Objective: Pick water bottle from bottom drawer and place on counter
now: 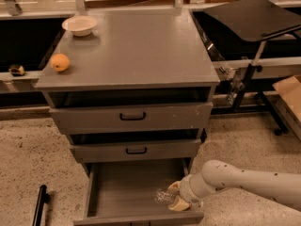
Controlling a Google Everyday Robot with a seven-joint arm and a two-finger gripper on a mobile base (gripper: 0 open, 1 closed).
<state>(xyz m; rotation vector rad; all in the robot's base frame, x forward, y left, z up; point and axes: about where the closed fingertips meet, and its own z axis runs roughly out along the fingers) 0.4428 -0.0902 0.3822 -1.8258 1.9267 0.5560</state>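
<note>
The bottom drawer (127, 192) is pulled open below the two wider drawers. The clear water bottle (163, 196) is held on its side over the drawer's front right. My gripper (176, 196) reaches into the drawer from the right, well above the floor of the drawer. Its tan fingers (179, 205) sit above and below the bottle's right end and are closed against it. The bottle is lifted off the drawer floor. The grey counter (141, 46) is the cabinet's top, well above the gripper.
A white bowl (79, 25) and an orange fruit (59, 62) sit at the counter's left side. A black tilted tray on a stand (254, 15) is at the right. The two upper drawers (133, 117) jut out over the bottom drawer. A black bar (39, 205) lies on the floor.
</note>
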